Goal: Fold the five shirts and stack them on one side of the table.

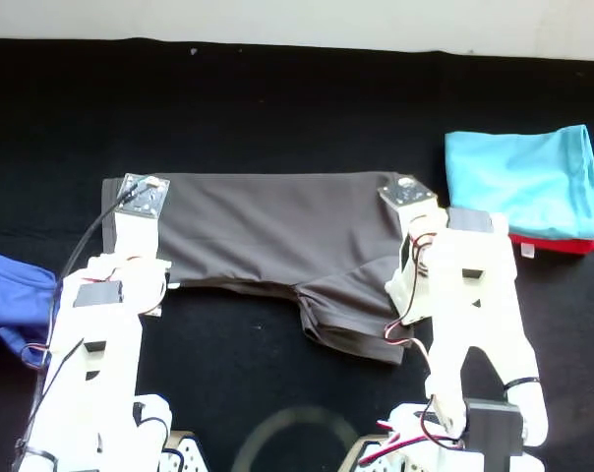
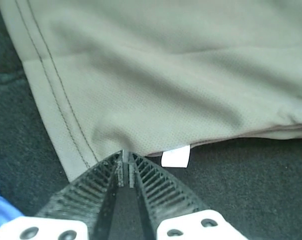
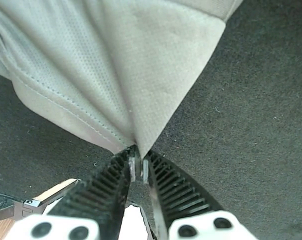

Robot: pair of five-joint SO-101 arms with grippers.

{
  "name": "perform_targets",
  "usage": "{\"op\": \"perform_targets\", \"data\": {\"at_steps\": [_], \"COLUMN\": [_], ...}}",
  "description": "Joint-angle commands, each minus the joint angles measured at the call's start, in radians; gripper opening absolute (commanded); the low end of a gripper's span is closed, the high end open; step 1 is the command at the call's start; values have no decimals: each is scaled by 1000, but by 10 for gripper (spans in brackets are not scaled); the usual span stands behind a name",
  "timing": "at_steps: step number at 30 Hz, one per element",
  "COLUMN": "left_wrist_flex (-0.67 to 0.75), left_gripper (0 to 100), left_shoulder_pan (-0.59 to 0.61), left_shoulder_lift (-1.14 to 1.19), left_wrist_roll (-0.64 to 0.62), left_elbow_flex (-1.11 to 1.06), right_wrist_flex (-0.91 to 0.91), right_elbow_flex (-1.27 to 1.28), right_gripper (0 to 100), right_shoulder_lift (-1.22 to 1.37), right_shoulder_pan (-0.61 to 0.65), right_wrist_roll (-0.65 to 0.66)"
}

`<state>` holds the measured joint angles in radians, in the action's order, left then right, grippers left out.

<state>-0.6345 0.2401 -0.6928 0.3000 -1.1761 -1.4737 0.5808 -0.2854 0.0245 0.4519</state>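
Well, the worry here is the grip. The left gripper (image 2: 125,162) and the right gripper (image 3: 137,159) are each closed tight on only a thin pinch of the grey shirt (image 1: 277,231), right at its edge, with the jaws all but meeting. I'd judge that if the arms pull away from each other, or one lifts faster than the other, the cloth could slide out of one pinch and the fold would go crooked. The crumpled sleeve (image 1: 351,324) sticking out from the shirt's near edge, on the right arm's side, is another risk. Left as it is, it would likely get trapped in the next fold and leave a lump. A wide swing could also drag the shirt's left end into the blue shirt (image 1: 12,300), which lies loose just off that end.

The grey shirt is spread flat on the black table (image 1: 277,88), stretched long between the two arms, each gripper holding its near edge towards one end. It is thin, fine-meshed cloth that looks smooth across the middle and rumpled only around that sleeve. A stitched hem runs along its left end, and a small white label (image 2: 175,157) pokes out beside the left gripper. Off its right end, a folded turquoise shirt (image 1: 523,182) sits on a red shirt (image 1: 558,244).
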Motion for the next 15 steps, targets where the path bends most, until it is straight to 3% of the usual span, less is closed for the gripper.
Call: {"op": "perform_targets", "data": {"at_steps": [1, 9, 15], "left_wrist_flex": [18, 84, 84], "left_gripper": [9, 11, 11], "left_shoulder_pan": [-12, -13, -7], "left_shoulder_lift": [-25, -25, -25], "left_wrist_roll": [-8, -9, -9], "left_elbow_flex": [4, -51, -48], "right_wrist_flex": [2, 156, 165], "right_elbow_flex": [13, 166, 165], "right_gripper": [11, 6, 6], "right_shoulder_lift": [-30, -35, -38], "right_shoulder_pan": [-12, -28, -36], "right_wrist_roll": [11, 11, 11]}}
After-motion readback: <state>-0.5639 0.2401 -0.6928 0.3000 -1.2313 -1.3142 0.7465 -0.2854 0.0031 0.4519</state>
